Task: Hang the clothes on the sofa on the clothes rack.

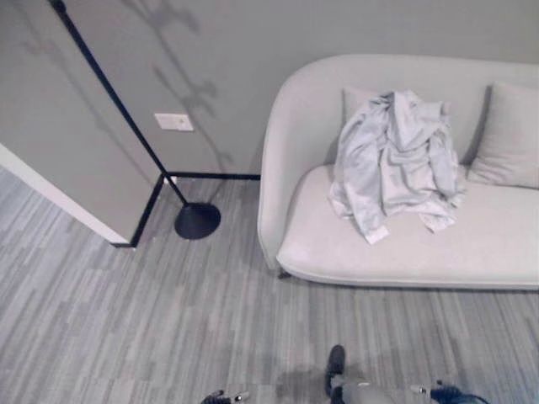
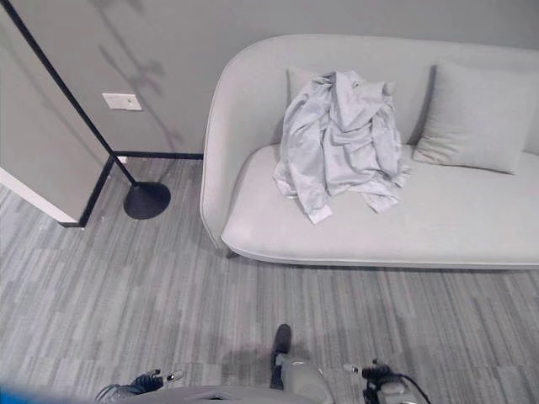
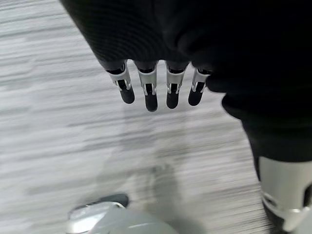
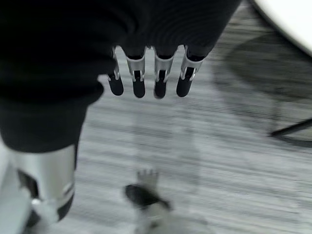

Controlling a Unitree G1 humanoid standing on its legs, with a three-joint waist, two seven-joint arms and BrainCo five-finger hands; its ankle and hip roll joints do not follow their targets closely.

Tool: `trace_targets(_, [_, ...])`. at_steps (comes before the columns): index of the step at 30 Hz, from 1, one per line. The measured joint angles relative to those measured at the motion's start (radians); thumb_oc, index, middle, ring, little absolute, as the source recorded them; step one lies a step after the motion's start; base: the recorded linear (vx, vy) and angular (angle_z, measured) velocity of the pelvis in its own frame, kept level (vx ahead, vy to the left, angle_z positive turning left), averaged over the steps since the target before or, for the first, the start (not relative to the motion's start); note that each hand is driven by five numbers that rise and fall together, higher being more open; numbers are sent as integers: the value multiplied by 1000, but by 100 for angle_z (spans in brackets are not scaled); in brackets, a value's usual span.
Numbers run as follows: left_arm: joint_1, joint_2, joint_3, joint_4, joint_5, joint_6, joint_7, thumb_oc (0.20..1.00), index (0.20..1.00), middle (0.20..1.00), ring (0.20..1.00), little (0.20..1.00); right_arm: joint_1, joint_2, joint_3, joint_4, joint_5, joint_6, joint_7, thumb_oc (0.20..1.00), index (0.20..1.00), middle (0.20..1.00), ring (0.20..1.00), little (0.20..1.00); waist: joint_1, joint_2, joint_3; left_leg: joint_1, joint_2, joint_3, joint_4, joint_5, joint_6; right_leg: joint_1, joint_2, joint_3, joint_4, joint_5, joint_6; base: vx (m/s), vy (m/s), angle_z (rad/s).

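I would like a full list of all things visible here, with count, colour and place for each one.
garment: one, pale grey, crumpled against the sofa's backrest and spilling onto the seat
sofa: one, off-white, against the grey wall
cushions: two, light grey, one at the sofa's right, one mostly hidden behind the garment
clothes rack: one, black, round base on the floor left of the sofa, thin pole rising from it
wall plate: one, white, on the wall behind the pole
floor: grey striped planks
left hand: fingers straight, holding nothing, above the floor
right hand: fingers straight, holding nothing, above the floor
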Motion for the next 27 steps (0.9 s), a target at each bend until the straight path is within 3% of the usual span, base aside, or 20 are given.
trace_targets(1, [-20, -15, -16, -4, -1, 4, -1, 1000, 1000, 1000, 1000, 1000, -16, -31, -2, 3, 0, -11, 0, 1000, 1000, 1000, 1000, 1000, 7, 56, 10, -4, 91, -64, -27, 170, -41, -34, 14, -28, 115, -78, 81, 180, -175, -4])
trace_targets(3, [-13, 9, -26, 6, -1, 8, -3, 1000, 1000, 1000, 1000, 1000, -22, -15, -2, 2, 0, -12, 1, 1000, 1000, 1000, 1000, 1000, 1, 12, -3, 9, 52, -75, 2, 158, -47, -2, 21, -6, -20, -55, 109, 189, -176, -4])
trace_targets(4, [-18, 21, -25, 14, -2, 12, -3, 1000, 1000, 1000, 1000, 1000, -15, -5, -4, 4, 1, -11, 1, 1000, 1000, 1000, 1000, 1000, -10, -24, -6, 15, 20, -72, 40, 151, -45, 30, 9, -17, -60, -44, 86, 120, -109, 12])
trace_targets(6, [-9, 12, -12, 17, -2, 12, -4, 1000, 1000, 1000, 1000, 1000, 1, -4, 1, 25, 1, -5, -1, 1000, 1000, 1000, 1000, 1000, 4, -17, -21, 13, 24, -62, 181, 101, -53, 112, 27, 13, -116, -52, 66, 121, -123, -38])
trace_targets(7, [-1, 3, 10, 17, -2, 12, -5, 1000, 1000, 1000, 1000, 1000, 3, -4, 2, 24, 3, -7, 0, 1000, 1000, 1000, 1000, 1000, 6, -10, -26, -9, 27, -61, 271, 101, -53, 144, 39, 14, -128, -50, 58, 195, -163, -46])
trace_targets(8, [-6, -6, 12, 30, -3, 12, -5, 1000, 1000, 1000, 1000, 1000, 12, -6, 3, 22, 8, -11, -1, 1000, 1000, 1000, 1000, 1000, 0, -7, -30, -63, 28, -59, 423, 112, -65, 187, 37, 13, -144, -53, 41, 153, -118, -11])
trace_targets(9, [-10, -10, 9, 28, -3, 3, -7, 1000, 1000, 1000, 1000, 1000, 31, -8, 3, 34, 8, -5, -2, 1000, 1000, 1000, 1000, 1000, 1, -18, -31, -88, 59, 0, 492, 71, -54, 231, 36, 15, -144, -81, 1, 190, -115, 32])
trace_targets(10, [-15, -9, 6, 17, -3, 2, -7, 1000, 1000, 1000, 1000, 1000, 42, -9, 3, 40, 8, -3, -6, 1000, 1000, 1000, 1000, 1000, 2, -21, -30, -92, 86, 26, 409, 56, -48, 249, 31, 17, -137, -85, -5, 183, -102, 55])
trace_targets(11, [-17, -13, -5, 1, -3, 4, -10, 1000, 1000, 1000, 1000, 1000, 42, -14, 2, 38, 8, -5, -15, 1000, 1000, 1000, 1000, 1000, -3, -16, -28, -99, 81, 33, 111, 98, 13, 229, 8, 12, -80, -87, -6, 195, -118, 59])
trace_targets(13, [-20, -6, -26, -8, -3, 2, -13, 1000, 1000, 1000, 1000, 1000, 45, -10, -16, 20, 9, -8, -18, 1000, 1000, 1000, 1000, 1000, 5, -59, -38, -167, -14, -1, -31, 122, 48, 233, -52, 48, -117, -110, 11, 73, -44, 36])
trace_targets(14, [-32, -9, -37, -9, -2, 2, -14, 1000, 1000, 1000, 1000, 1000, 33, -24, -22, 27, 9, -9, -18, 1000, 1000, 1000, 1000, 1000, 15, -58, -31, -221, -86, -66, -90, 163, 60, 231, -82, 79, -136, -145, 89, 43, -21, -27])
trace_targets(15, [-21, -23, -35, -14, -2, 6, -15, 1000, 1000, 1000, 1000, 1000, 13, -43, -20, 27, 8, -11, -17, 1000, 1000, 1000, 1000, 1000, 37, -6, -19, -242, -71, -77, -85, 244, 70, 234, -45, 79, -143, -156, 111, 112, -18, -67])
trace_targets(16, [28, -34, -32, 6, -1, 10, -15, 1000, 1000, 1000, 1000, 1000, 0, -45, -18, 21, 8, -18, -25, 1000, 1000, 1000, 1000, 1000, 31, 74, -18, -212, -46, -84, -84, 326, 104, 277, 3, 79, -145, -194, 154, 131, 5, -56])
trace_targets(17, [31, -33, -33, 7, -1, 12, -15, 1000, 1000, 1000, 1000, 1000, 10, -34, -15, 21, 7, -18, -19, 1000, 1000, 1000, 1000, 1000, 32, 64, -10, -203, -43, -94, -85, 311, 78, 277, 1, 53, -148, -189, 187, 158, 27, -47])
trace_targets(18, [37, -17, -29, -1, -1, 6, -15, 1000, 1000, 1000, 1000, 1000, 10, -7, -14, 29, 6, -13, -15, 1000, 1000, 1000, 1000, 1000, 55, 53, -3, -184, -53, -69, -85, 290, 73, 275, -7, 52, -149, -189, 185, 85, 22, -31])
trace_targets(21, [41, 4, -19, 9, 1, 7, -15, 1000, 1000, 1000, 1000, 1000, 17, 27, -8, 40, 5, -14, -16, 1000, 1000, 1000, 1000, 1000, 58, 20, 8, -160, -74, -62, -86, 278, 81, 295, -32, 54, -149, -195, 196, 117, 60, -16])
trace_targets(27, [49, 12, 0, 1, 1, 7, -15, 1000, 1000, 1000, 1000, 1000, 49, 32, 1, 42, -1, -11, -16, 1000, 1000, 1000, 1000, 1000, 57, 6, -17, -150, -63, -45, -90, 277, 83, 301, -23, 65, -149, -191, 191, 74, 93, -7])
